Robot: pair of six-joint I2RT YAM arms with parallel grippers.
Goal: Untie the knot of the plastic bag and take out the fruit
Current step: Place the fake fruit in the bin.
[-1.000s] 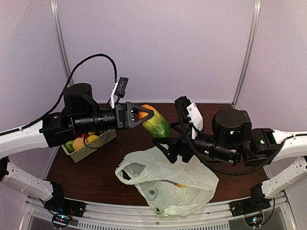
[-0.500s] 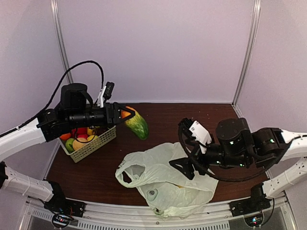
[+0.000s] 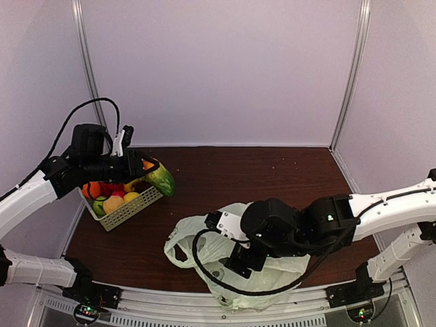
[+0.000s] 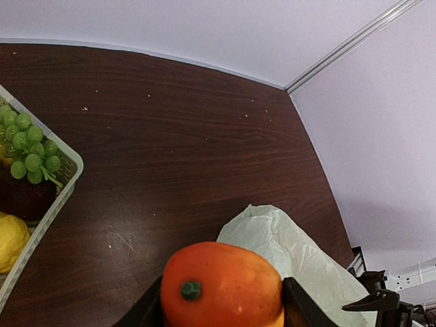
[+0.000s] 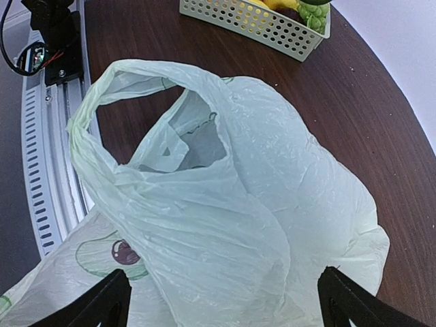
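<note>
1. Top: left gripper (image 3: 148,170), upper left, clamps a green-orange fruit (image 3: 162,181) by the basket (image 3: 129,208). Right gripper (image 3: 238,264) is over the bag (image 3: 266,285), bottom centre.
2. Left wrist: fruit (image 4: 221,286) bottom centre, between the fingers (image 4: 300,306).
3. Right wrist: jaws spread wide, nothing held; bag (image 5: 225,204) fills the frame.

Pale greenish-white bag (image 5: 225,197) with a green-and-brown printed mark (image 5: 112,253); dark brown wood-grain bench (image 4: 191,136); orange-and-green fruit (image 4: 225,289); green grapes (image 4: 30,157); cream basket (image 5: 252,24).
</note>
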